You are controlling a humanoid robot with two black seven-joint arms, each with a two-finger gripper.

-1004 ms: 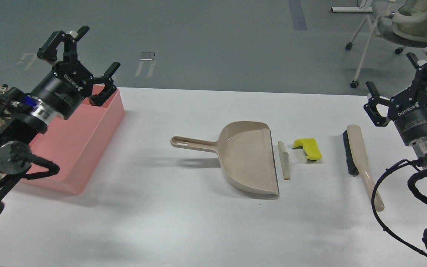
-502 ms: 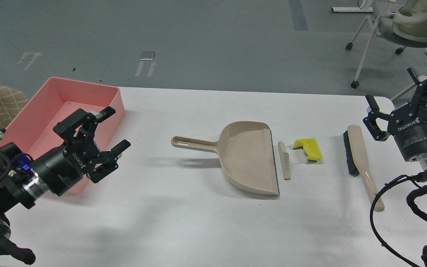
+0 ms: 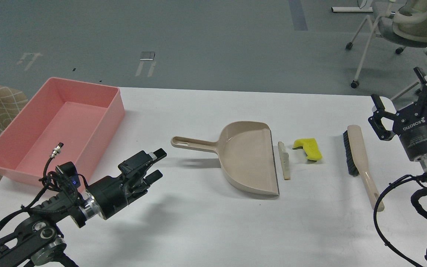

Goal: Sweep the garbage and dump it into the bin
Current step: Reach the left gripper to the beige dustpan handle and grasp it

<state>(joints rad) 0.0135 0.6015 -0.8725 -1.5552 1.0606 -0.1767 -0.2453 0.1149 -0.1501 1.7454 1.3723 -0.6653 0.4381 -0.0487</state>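
Nothing is swept yet: the garbage [image 3: 308, 148] lies unswept between dustpan [image 3: 248, 157] and brush [image 3: 360, 161], well right of the released left pincer [image 3: 156, 165], the bin [image 3: 56, 129] to its left, the right pincer [image 3: 402, 100] spread, empty

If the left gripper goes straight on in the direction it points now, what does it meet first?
Probably the dustpan, at its handle end: the left gripper points right and slightly away, toward it. Its height above the table is unclear.

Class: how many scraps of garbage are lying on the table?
2. The beige slice lies just right of the dustpan's open edge; the yellow sponge chunk lies right of it. None seems hidden.
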